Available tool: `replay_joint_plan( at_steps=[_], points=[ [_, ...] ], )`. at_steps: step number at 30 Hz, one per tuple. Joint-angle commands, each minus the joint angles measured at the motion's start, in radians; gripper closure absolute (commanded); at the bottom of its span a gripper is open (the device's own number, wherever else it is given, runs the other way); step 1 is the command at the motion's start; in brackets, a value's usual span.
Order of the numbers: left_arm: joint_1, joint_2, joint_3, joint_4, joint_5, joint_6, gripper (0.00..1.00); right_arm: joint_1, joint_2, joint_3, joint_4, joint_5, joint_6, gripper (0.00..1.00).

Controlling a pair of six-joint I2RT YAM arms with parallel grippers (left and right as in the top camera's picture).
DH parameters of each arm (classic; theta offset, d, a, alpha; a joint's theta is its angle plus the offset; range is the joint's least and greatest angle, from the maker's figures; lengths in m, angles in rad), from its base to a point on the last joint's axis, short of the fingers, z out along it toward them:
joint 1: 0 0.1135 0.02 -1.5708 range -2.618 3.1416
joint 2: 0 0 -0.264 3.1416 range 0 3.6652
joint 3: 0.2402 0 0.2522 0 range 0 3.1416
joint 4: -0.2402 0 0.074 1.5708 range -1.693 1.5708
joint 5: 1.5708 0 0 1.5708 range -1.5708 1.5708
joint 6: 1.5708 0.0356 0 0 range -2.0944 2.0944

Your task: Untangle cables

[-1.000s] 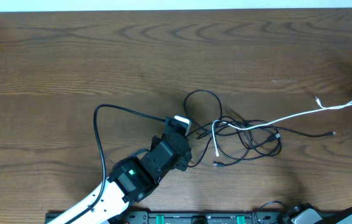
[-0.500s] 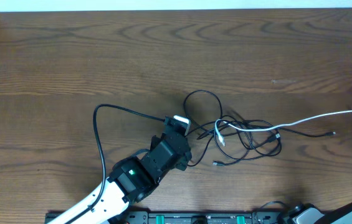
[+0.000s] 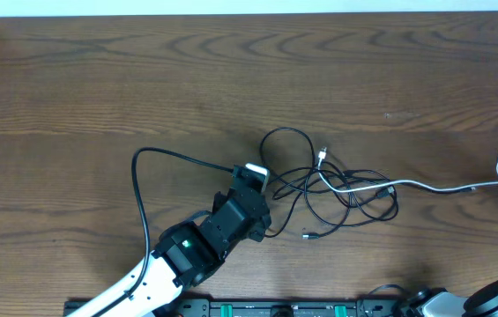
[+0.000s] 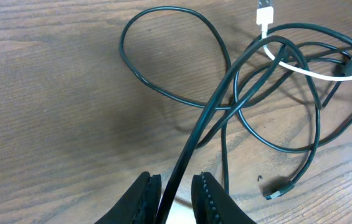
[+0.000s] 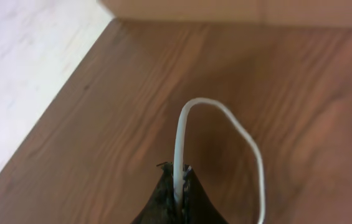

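Left end effector (image 4: 176,186) partly open around black cable (image 4: 207,116), tangle (image 3: 354,187) just ahead; right end effector (image 5: 176,180) clamps white cable (image 5: 179,134).

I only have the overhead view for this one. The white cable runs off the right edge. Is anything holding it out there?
Observer: Yes. The right wrist view shows the right gripper shut on the white cable, which arches up out of its fingers.
Operator: And the left gripper? Its own arm hides the tips from me.
Observer: In the left wrist view the left gripper is partly open around a black cable that runs up from between its fingers into the tangle.
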State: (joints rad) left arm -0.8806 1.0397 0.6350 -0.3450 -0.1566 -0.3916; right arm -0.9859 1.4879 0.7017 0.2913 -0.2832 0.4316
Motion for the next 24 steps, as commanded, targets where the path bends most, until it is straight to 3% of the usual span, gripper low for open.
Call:
replay_joint_plan(
  at_steps=[1,12,18,22,24],
  points=[
    [0.003,-0.007,0.01,-0.006,-0.016,0.009,0.77,-0.03,0.003,0.01,0.05,0.083,-0.013,0.99],
    [0.003,-0.007,0.011,-0.006,-0.016,0.009,0.77,-0.133,0.008,0.017,0.175,0.129,0.016,0.99],
    [0.003,-0.007,0.011,-0.006,-0.016,0.009,0.77,-0.145,0.106,0.021,0.186,0.122,0.021,0.98],
    [0.003,-0.007,0.011,-0.005,-0.016,0.009,0.77,-0.145,0.18,0.021,0.159,0.064,0.092,0.75],
    [0.003,-0.007,0.011,-0.005,-0.016,0.0,0.77,-0.145,0.2,0.021,0.158,0.011,0.091,0.5]
  ],
)
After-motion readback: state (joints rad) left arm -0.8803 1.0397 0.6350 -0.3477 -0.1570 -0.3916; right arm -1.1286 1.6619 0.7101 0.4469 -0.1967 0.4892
